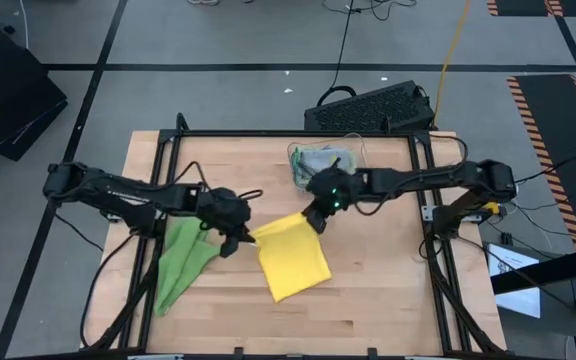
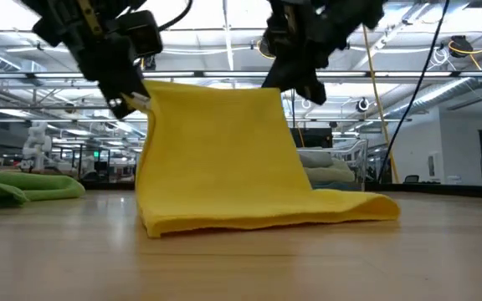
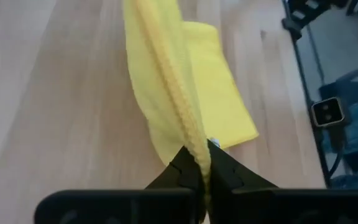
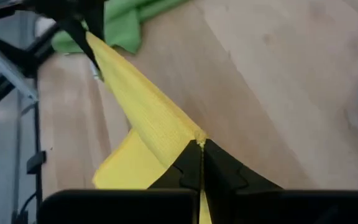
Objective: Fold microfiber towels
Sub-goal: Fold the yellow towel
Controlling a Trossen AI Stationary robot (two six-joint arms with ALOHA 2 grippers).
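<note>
Bin: a clear plastic bin (image 1: 320, 160) sits near the far edge of the tabletop (image 1: 388, 300), a little right of its middle; crumpled cloths in grey and pale blue lie inside, their count not clear from here.

Yellow towel: the yellow towel (image 1: 293, 258) is in the middle of the tabletop, its near half lying flat on the wood and its far edge lifted and stretched taut between the two grippers.

Green towels: a heap of green towels (image 1: 183, 262) lies on the left part of the tabletop, just left of the yellow one and apart from it; two shades show, loosely bunched.

Left gripper: the left gripper (image 1: 238, 238) reaches in from the left edge, fingers pressed together on the left corner of the yellow towel's raised edge, held above the wood.

Right gripper: the right gripper (image 1: 313, 218) comes in from the right edge, just in front of the bin, fingers pinched tight on the right corner of the same raised edge.

Arm pose: both arms stretch low and nearly level across the table, wrists angled toward each other.

Open room: bare wood runs along the whole near edge and over the right side as far as the near right corner.
</note>
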